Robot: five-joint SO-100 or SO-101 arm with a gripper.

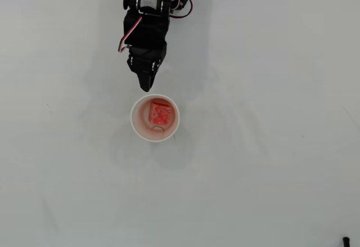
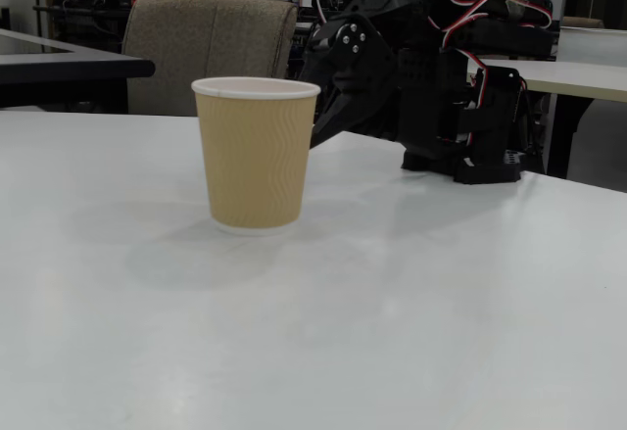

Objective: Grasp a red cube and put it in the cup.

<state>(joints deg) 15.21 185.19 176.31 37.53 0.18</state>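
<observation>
We see the red cube (image 1: 159, 113) resting inside the cup (image 1: 138, 124), and the gripper (image 1: 147, 85) hangs just beside it, clenched and empty.

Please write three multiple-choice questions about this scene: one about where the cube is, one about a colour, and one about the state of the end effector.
1. Where is the small red speckled cube?
A. On the table beside the cup
B. Inside the round paper cup
C. Between the fingers of the end effector

2. What colour is the cup's ribbed outer wall in the fixed view?
A. Tan
B. Blue
C. Black

3. What is the black end effector doing?
A. Gripping the cube
B. Holding the cup's rim
C. Holding nothing, beside the cup

Answers: 1 B, the overhead view shows the cube lying at the cup's bottom. 2 A, the wall is tan under a white rim. 3 C, its tip lies outside the cup's rim and carries nothing.
</observation>
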